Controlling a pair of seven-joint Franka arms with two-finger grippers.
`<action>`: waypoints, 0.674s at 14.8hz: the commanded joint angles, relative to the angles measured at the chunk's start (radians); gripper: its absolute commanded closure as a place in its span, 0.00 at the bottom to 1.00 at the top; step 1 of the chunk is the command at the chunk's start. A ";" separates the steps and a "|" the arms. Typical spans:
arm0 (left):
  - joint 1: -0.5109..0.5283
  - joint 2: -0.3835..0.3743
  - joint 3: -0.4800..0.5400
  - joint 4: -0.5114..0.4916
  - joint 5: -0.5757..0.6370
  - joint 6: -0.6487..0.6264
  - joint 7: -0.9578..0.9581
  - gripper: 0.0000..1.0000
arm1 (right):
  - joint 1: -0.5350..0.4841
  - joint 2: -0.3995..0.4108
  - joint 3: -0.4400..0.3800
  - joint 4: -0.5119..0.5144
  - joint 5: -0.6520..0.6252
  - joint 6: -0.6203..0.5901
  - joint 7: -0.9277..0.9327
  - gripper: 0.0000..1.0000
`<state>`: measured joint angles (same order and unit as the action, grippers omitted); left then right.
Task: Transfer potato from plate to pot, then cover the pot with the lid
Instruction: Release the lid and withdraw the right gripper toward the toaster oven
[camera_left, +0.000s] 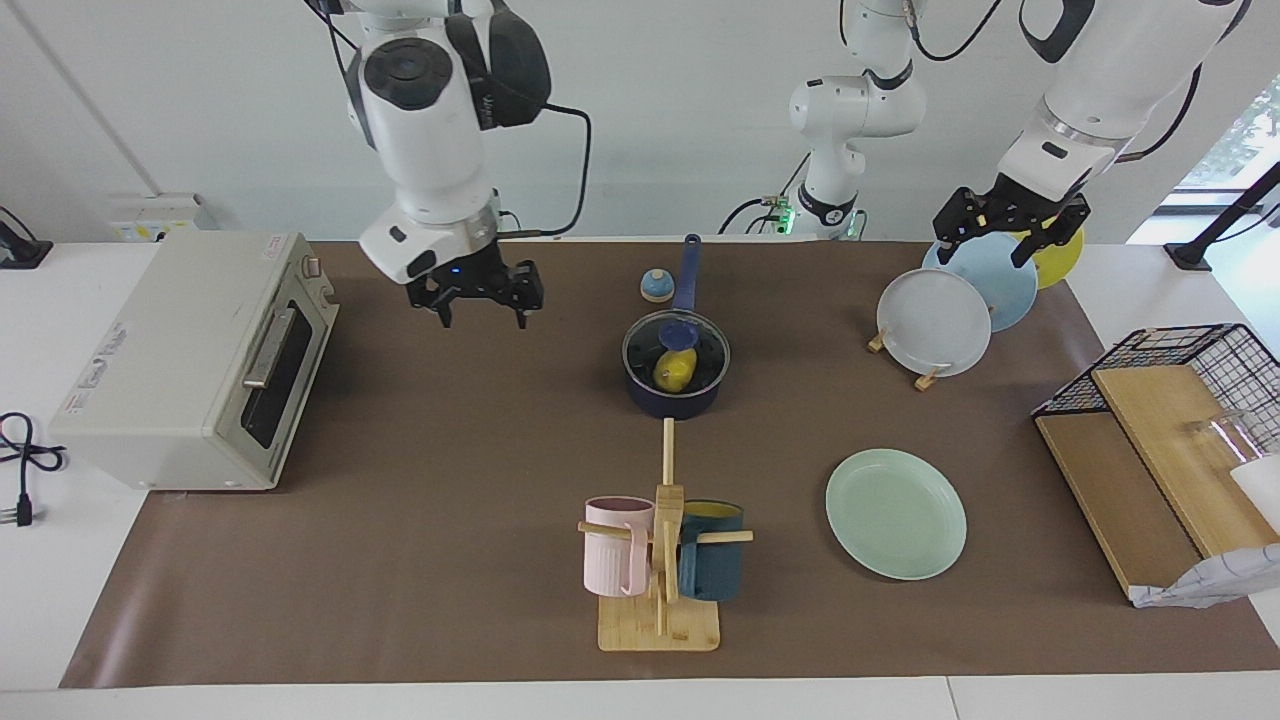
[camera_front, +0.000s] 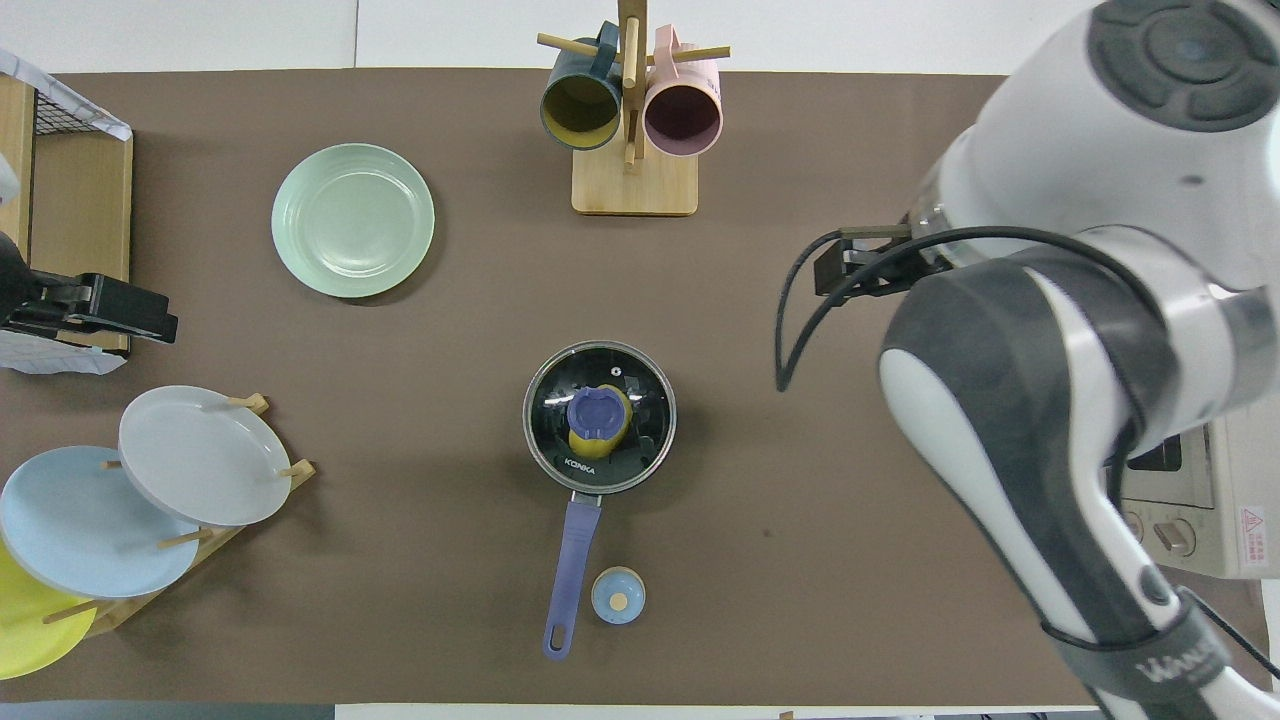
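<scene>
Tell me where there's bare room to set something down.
Bare mat lies between the toaster oven and the pot, and between the pot and the mint-green plate. It is crowded around the plate rack and the mug stand.

A clear glass lid (camera_front: 600, 417) with a metal rim covers the glossy potato (camera_left: 675, 370); the mug stand (camera_left: 658, 622) is pale wood.

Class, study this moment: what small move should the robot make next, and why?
Probably none but parking the right gripper, open over bare mat beside the toaster oven: the potato sits in the pot, the lid covers it, the plate is empty. The left gripper waits over the plate rack.
</scene>
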<state>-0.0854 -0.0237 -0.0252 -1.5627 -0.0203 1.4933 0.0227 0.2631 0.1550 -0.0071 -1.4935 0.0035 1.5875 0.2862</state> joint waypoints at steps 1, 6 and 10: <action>0.006 -0.016 -0.002 -0.011 0.014 -0.005 0.003 0.00 | -0.079 -0.058 0.016 -0.020 -0.003 -0.062 -0.073 0.00; 0.006 -0.016 -0.002 -0.013 0.014 -0.005 0.003 0.00 | -0.131 -0.127 0.015 -0.091 -0.016 -0.118 -0.117 0.00; 0.006 -0.016 -0.002 -0.011 0.014 -0.005 0.003 0.00 | -0.127 -0.137 0.012 -0.094 -0.016 -0.100 -0.137 0.00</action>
<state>-0.0854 -0.0237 -0.0252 -1.5627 -0.0203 1.4933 0.0227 0.1483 0.0507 -0.0078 -1.5514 -0.0002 1.4706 0.1678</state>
